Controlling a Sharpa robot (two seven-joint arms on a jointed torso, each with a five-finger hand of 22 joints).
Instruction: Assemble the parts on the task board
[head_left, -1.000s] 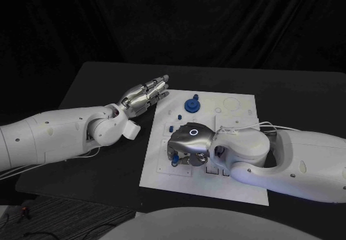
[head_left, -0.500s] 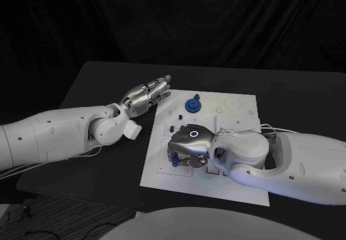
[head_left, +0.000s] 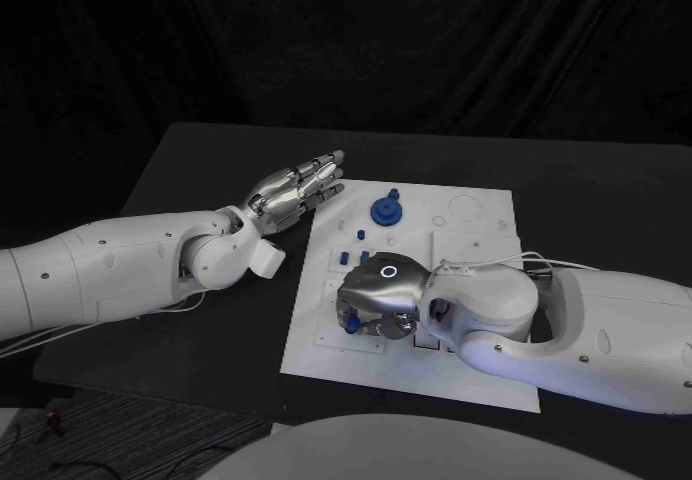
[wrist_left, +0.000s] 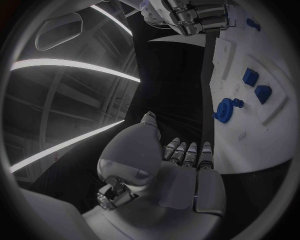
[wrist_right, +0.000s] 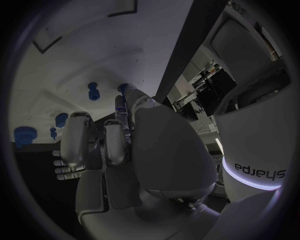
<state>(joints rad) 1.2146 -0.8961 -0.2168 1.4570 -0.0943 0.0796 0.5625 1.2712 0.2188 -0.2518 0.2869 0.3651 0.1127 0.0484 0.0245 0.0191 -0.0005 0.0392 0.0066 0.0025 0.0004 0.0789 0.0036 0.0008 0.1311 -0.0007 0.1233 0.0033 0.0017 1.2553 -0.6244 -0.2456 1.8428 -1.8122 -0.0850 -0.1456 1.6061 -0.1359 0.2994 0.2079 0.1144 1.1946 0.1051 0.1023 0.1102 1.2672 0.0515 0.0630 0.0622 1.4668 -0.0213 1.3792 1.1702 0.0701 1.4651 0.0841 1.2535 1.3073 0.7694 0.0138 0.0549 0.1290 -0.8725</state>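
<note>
Black table, dark backdrop; white task board lies mid-table. Right hand hovers low over the board's near-left part, fingers curled down around a small blue part near the left edge. Whether that part is actually pinched I cannot tell; fingertips hide the contact. Left hand rests off the board's far-left corner, fingers straight and together, holding nothing. A blue gear-like part stands near the far edge; two smaller blue parts sit by the left edge between gear and right hand (the left wrist view shows the same gear and two blocks).

Step in hand, as I judge it: seating or picking the small part under the right hand. To do it well: keep the part upright over its recess, press straight down, avoid dragging the board sideways.

Versus a second ago: right hand has shifted slightly toward the near edge. Left hand, gear unchanged.
</note>
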